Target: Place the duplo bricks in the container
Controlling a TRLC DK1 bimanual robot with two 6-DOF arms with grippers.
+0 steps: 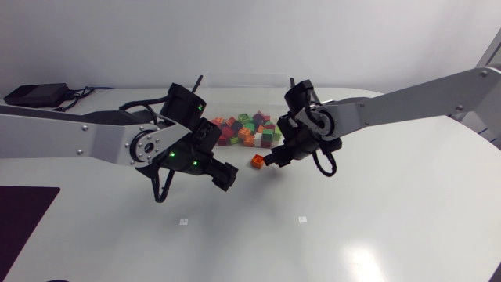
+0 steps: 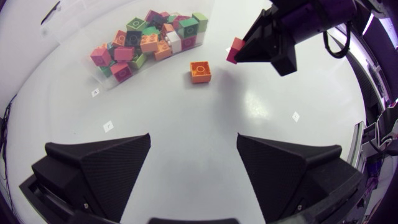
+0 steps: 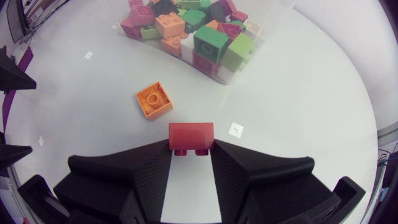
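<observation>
A red duplo brick (image 3: 191, 137) is clamped between the fingers of my right gripper (image 3: 191, 155), which is shut on it and hangs just above the table; the left wrist view shows that brick (image 2: 236, 49) at the gripper's tip. An orange brick (image 1: 257, 160) (image 3: 154, 100) (image 2: 200, 71) lies loose on the table just ahead of it. Beyond stands the clear container (image 3: 231, 73) (image 1: 235, 82) holding several coloured bricks (image 1: 249, 130) (image 2: 144, 40). My left gripper (image 2: 193, 158) (image 1: 221, 176) is open with nothing between its fingers, a short way from the orange brick.
Small white markers (image 1: 183, 222) (image 1: 302, 218) lie on the table's near part. A black box (image 1: 35, 95) with cables sits at the far left corner. A dark mat (image 1: 23, 219) covers the near left edge.
</observation>
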